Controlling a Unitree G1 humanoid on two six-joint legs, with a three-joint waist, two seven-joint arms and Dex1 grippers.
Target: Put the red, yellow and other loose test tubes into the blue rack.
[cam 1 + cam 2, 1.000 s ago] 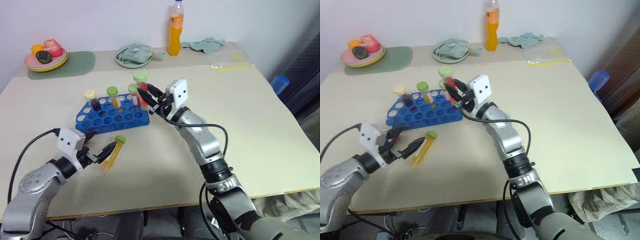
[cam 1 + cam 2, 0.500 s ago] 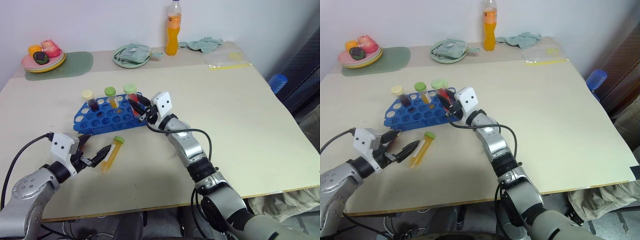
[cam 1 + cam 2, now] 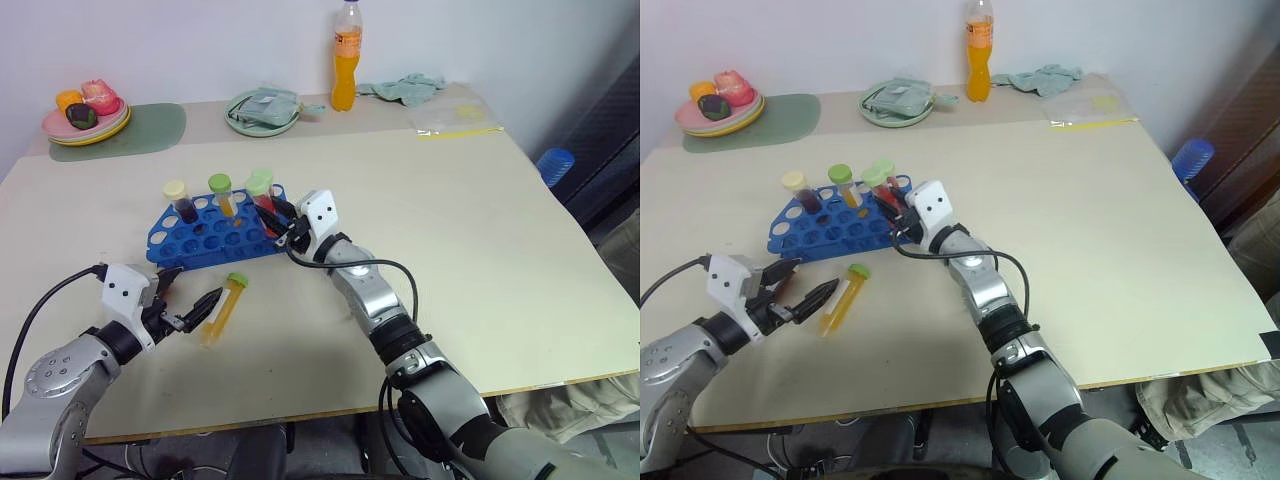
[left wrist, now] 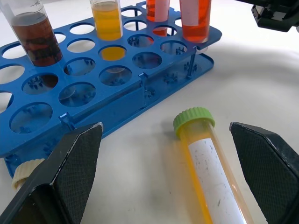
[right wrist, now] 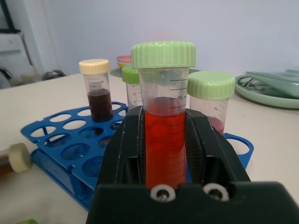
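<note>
Halfway home on the tube-sorting job: the blue rack (image 3: 190,245) stands on the left half of the table (image 3: 480,230) with four capped tubes upright in it. At its left end is a dark maroon tube (image 3: 178,200) with a cream cap, then a yellow one (image 3: 223,195) with a green cap, and two green-capped tubes at the right end. The nearer of that pair is the red tube (image 5: 163,140). It is only partway into a hole at the rack's near right corner, and the right gripper (image 3: 275,215) has both black fingers pressed to its sides, still lowering it.

Two tubes remain loose. A yellow loose tube (image 3: 225,303) with a green cap lies on its side on the table just near of the rack. A cream-capped tube (image 4: 21,173) lies flat beside the rack's left end, only its cap and a little of its body in sight.

The right arm reaches across from the near right, forearm stretched toward the rack, its gripper roughly level at the rack's right end. The left arm is bent at the near left. The left gripper (image 3: 193,292) is spread wide and low over the table, grasping nothing, both fingers just short of the lying yellow tube without touching it.
</note>
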